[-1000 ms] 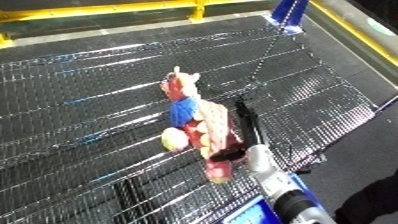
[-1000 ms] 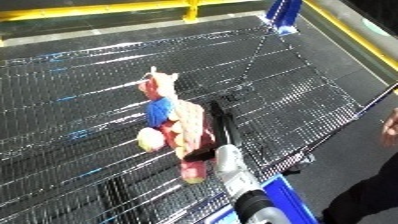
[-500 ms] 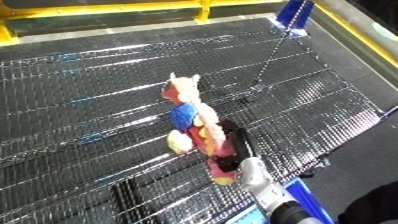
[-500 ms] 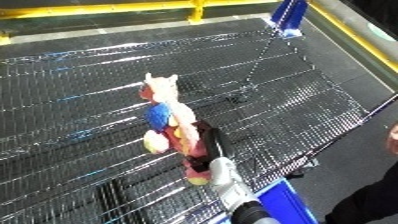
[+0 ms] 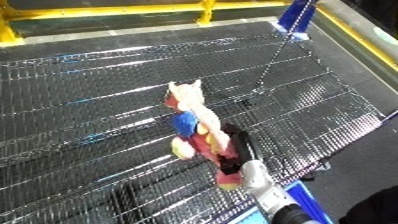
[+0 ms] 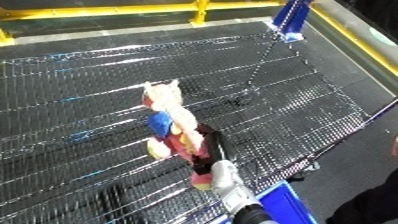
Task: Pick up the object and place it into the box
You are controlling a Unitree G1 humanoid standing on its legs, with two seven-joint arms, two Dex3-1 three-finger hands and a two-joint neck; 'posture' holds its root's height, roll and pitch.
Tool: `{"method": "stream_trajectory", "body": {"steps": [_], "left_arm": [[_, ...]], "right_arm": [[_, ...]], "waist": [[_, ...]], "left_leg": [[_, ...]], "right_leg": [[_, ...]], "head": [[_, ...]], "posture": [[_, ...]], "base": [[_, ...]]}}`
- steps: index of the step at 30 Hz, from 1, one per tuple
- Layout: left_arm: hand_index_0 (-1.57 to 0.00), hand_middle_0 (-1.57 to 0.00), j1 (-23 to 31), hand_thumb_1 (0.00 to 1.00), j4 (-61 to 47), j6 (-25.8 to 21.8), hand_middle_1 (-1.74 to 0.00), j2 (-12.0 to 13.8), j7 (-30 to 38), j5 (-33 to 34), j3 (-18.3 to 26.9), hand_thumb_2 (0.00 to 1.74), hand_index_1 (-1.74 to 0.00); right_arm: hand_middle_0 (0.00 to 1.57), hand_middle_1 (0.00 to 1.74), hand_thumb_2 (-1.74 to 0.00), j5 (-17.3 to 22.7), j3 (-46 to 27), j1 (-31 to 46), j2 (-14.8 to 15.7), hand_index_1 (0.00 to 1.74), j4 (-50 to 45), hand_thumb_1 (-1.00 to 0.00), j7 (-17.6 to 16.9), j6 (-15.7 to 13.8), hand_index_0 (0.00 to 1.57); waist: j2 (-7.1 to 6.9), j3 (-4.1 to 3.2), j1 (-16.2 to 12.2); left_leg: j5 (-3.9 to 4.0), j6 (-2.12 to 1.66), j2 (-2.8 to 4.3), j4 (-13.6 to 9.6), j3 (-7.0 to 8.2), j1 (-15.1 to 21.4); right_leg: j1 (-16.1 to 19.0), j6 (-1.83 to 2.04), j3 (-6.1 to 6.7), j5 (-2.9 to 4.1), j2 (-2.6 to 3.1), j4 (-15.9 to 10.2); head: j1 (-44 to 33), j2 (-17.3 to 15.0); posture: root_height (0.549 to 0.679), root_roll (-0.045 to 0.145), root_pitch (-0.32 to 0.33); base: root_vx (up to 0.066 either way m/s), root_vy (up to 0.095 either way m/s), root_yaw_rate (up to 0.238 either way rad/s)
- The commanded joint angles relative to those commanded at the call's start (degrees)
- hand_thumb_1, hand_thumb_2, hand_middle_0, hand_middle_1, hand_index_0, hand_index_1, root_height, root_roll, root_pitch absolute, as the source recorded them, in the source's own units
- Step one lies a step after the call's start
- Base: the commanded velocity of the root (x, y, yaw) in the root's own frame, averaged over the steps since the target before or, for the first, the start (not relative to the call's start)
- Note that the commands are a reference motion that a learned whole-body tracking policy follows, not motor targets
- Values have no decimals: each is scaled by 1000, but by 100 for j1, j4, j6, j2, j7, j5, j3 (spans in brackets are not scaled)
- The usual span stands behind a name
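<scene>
A plush toy [image 5: 200,127] with a pale pink head, a blue patch, a red body and yellow feet hangs just above the wire mesh floor [image 5: 89,100]. My right hand [image 5: 234,150] is shut on the toy's right side, its black fingers curled against the red body. The white forearm [image 5: 258,180] comes in from the lower edge. A corner of the blue bin [image 6: 286,200] shows at the bottom right, beside the forearm. My left hand shows in neither view.
A yellow rail [image 5: 107,12] runs along the far edge, and a blue post [image 5: 298,15] stands at the top right. A thin rod [image 5: 275,60] slants from the post down to the mesh. The mesh's edge drops off at the right.
My right hand has drawn back toward the lower edge with the toy in it. The toy now hangs more upright, its head pointing away.
</scene>
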Motion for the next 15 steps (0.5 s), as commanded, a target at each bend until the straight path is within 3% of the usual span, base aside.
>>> {"method": "stream_trajectory", "body": {"steps": [4, 9, 15], "left_arm": [[-1570, -1570, -46, 1000, 59, 4, -1740, -17, 38, 44, 38, 1740, -1740], [-1570, -1570, -116, 1000, 207, 30, -1740, -110, 119, 129, 79, 1740, -1740], [-1570, -1570, -178, 1000, 318, 102, -1740, -236, 185, 175, 68, 1740, -1740]], "right_arm": [[1570, 1740, -1740, 201, -476, 500, -72, 1740, -910, -1000, -283, -261, 1570], [1570, 1740, -1740, 175, -1509, 1764, -30, 1740, -2811, -1000, -632, -564, 1570], [1570, 1740, -1740, 539, -2786, 3162, 436, 1740, -4423, -1000, -831, -940, 1570]], "waist": [[-108, 0, -90], [-269, 0, -268], [-435, 0, -463]], "left_leg": [[-18, 6, 22, -16, -4, 65], [-58, 28, 61, 10, 6, 161], [-108, 52, 106, 111, 16, 254]], "right_leg": [[99, 19, -27, 17, -11, -50], [235, 46, -37, 26, -22, -83], [370, 60, -37, 34, -37, -57]], "head": [[-191, -13], [-335, -102], [-417, -262]], "posture": [[640, 95, 30], [640, 90, 13], [638, 85, -17]], "base": [[-29, 0, -1], [-29, 12, -16], [-34, 15, -12]]}}
